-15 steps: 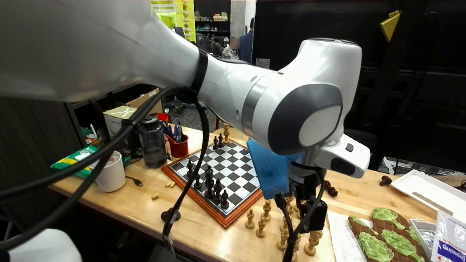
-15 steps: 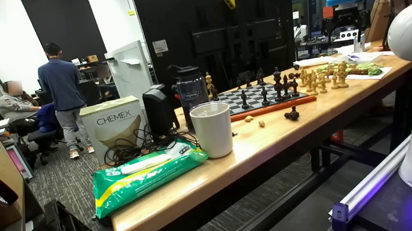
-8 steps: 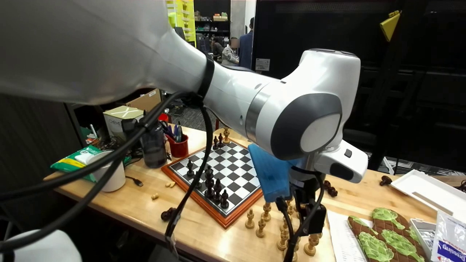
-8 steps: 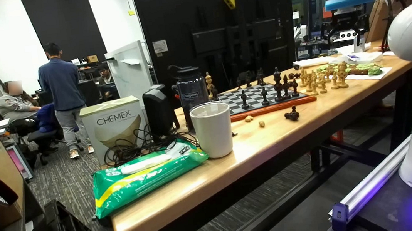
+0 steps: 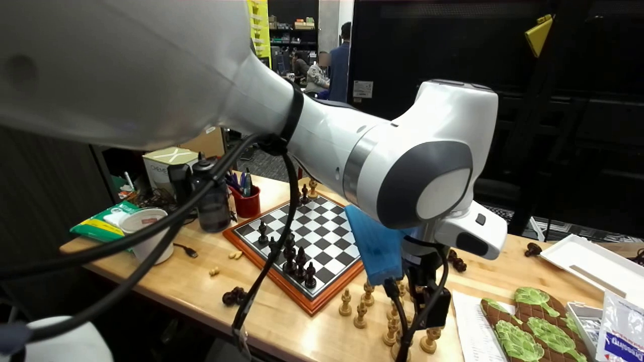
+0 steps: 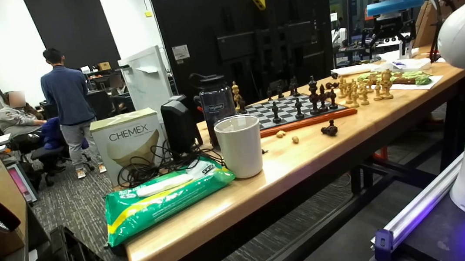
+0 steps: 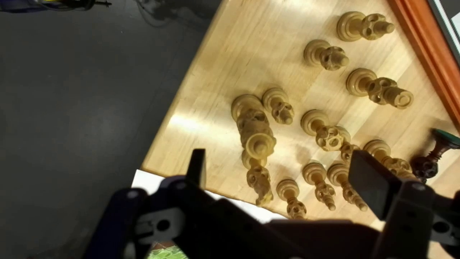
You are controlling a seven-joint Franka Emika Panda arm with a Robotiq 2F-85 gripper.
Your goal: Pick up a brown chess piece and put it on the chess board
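Note:
Several light brown chess pieces (image 5: 360, 317) stand in a cluster on the table beside the chess board; they show in both exterior views (image 6: 363, 96). The black-and-white chess board (image 5: 327, 236) has a reddish-brown frame, whose edge (image 7: 427, 54) also crosses the wrist view's upper right. My gripper (image 7: 284, 172) is open and empty. It hangs above the cluster, with several light brown pieces, among them a tall one (image 7: 251, 124), below and ahead of the wide-apart fingers. In an exterior view the gripper (image 6: 391, 44) hangs well above the table. Several dark brown pieces (image 5: 310, 276) stand on the board.
A dark piece (image 5: 234, 296) lies near the front table edge; another (image 7: 427, 165) lies beside the cluster. Paper (image 5: 475, 327) and a leaf-patterned mitt (image 5: 538, 322) are beside the cluster. A white mug (image 6: 239, 147), a bottle (image 6: 215, 102) and a red pen cup (image 5: 246, 201) stand to the left of the board.
The arm and gripper have moved down towards the light brown pieces, and slightly to the left in an exterior view. The pieces and board have not moved.

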